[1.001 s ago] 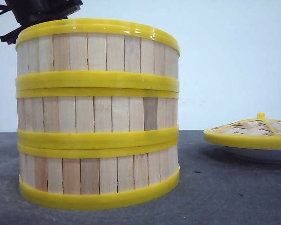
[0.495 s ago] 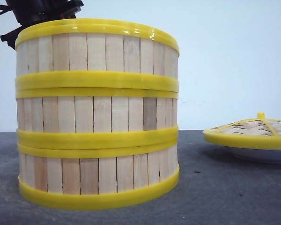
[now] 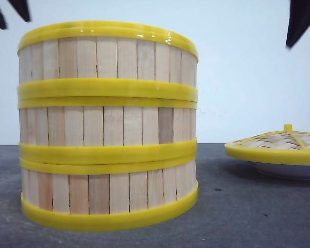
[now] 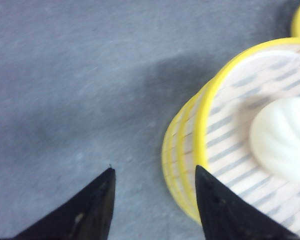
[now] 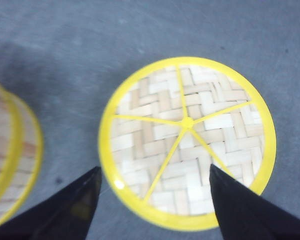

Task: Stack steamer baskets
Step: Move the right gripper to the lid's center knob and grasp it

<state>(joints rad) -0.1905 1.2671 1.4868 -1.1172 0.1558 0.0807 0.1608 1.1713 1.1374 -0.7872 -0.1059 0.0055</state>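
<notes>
Fingertips of the left gripper (image 3: 8,11) show dark at the upper left of the front view, spread apart and holding nothing — the left wrist view has them hovering over the grey table (image 4: 65,90) and the edge of the top basket. Steamer baskets (image 3: 108,124) stand just below, all three stacked in one straight column on the table's left side, yellow rims meeting; a white swirled bun (image 4: 282,140) lies on the top basket's slatted floor. Well apart to the right, the woven lid (image 3: 279,144) rests on a white plate (image 3: 287,171). Above it hangs the right gripper (image 5: 152,185) — fingers wide, empty
</notes>
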